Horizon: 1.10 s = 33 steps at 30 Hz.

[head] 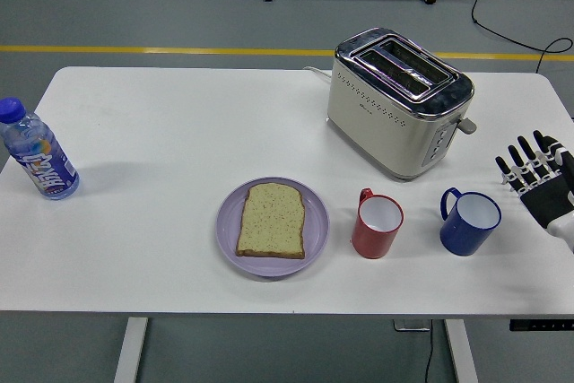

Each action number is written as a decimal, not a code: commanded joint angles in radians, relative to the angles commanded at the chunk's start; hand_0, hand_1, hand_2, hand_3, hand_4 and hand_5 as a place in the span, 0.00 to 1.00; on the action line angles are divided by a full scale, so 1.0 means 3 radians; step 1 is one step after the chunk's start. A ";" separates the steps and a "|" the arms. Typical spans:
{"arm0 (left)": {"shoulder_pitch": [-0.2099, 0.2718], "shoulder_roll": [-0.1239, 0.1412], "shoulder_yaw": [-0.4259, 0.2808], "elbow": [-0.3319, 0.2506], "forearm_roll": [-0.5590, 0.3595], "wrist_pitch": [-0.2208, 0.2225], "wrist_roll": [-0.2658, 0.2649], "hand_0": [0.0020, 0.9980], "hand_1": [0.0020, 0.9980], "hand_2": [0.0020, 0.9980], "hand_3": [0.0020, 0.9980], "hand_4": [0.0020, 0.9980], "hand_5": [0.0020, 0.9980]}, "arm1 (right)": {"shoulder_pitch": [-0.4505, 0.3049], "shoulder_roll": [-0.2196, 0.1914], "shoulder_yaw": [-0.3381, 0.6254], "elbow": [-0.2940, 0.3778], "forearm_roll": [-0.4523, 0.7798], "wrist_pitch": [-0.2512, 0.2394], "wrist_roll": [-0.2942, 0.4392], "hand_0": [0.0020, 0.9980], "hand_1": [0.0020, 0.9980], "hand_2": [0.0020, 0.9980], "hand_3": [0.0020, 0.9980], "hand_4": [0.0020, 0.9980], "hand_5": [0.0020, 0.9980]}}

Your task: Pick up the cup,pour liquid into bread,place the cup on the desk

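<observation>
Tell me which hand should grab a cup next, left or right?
Right, probably. The right hand hovers open beside the blue cup, with the red cup just beyond it. The left hand is not in view.

Bread [271, 219] on plate [229, 235], two cups [377, 226] right.
</observation>
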 joint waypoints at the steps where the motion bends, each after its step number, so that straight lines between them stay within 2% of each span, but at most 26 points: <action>1: 0.0000 -0.0001 0.0001 0.0000 -0.0005 -0.0001 -0.0001 0.69 0.76 0.77 0.61 0.40 1.00 | 0.0003 0.0002 0.0000 -0.0006 -0.0005 0.0013 -0.0004 0.66 0.55 0.60 0.60 0.58 0.20; 8: -0.0002 -0.0006 0.0005 0.0004 -0.0013 -0.0006 -0.0002 0.69 0.76 0.77 0.61 0.40 1.00 | 0.0002 0.0003 0.0003 -0.0057 -0.0046 0.0062 0.0006 0.66 0.55 0.60 0.60 0.58 0.21; 9: -0.0002 -0.0007 0.0005 0.0004 -0.0012 -0.0007 -0.0001 0.69 0.76 0.77 0.61 0.40 1.00 | 0.0004 0.0004 0.0000 -0.0068 -0.0048 0.0075 0.0016 0.67 0.55 0.60 0.60 0.59 0.24; 14: -0.0004 -0.0009 0.0002 0.0006 -0.0006 -0.0009 0.0003 0.69 0.76 0.77 0.61 0.40 1.00 | 0.0014 0.0020 -0.0032 -0.0135 0.0037 0.0162 0.0200 0.67 0.55 0.60 0.60 0.59 0.24; 16: -0.0005 -0.0009 0.0000 0.0005 -0.0001 -0.0009 0.0005 0.69 0.76 0.77 0.61 0.40 1.00 | 0.0013 0.0025 -0.0057 -0.0153 0.0025 0.0192 0.0269 0.67 0.55 0.60 0.60 0.59 0.21; 24: -0.0011 -0.0003 0.0006 0.0002 -0.0003 -0.0011 0.0004 0.69 0.76 0.77 0.61 0.40 1.00 | 0.0050 0.0079 -0.0149 -0.0231 -0.0150 0.0219 0.0510 0.66 0.55 0.60 0.59 0.58 0.20; 33: -0.0008 -0.0002 0.0004 -0.0001 0.0009 -0.0011 0.0006 0.69 0.76 0.77 0.61 0.40 1.00 | 0.0054 0.0130 -0.0141 -0.0290 -0.0162 0.0148 0.0691 0.66 0.55 0.59 0.59 0.57 0.18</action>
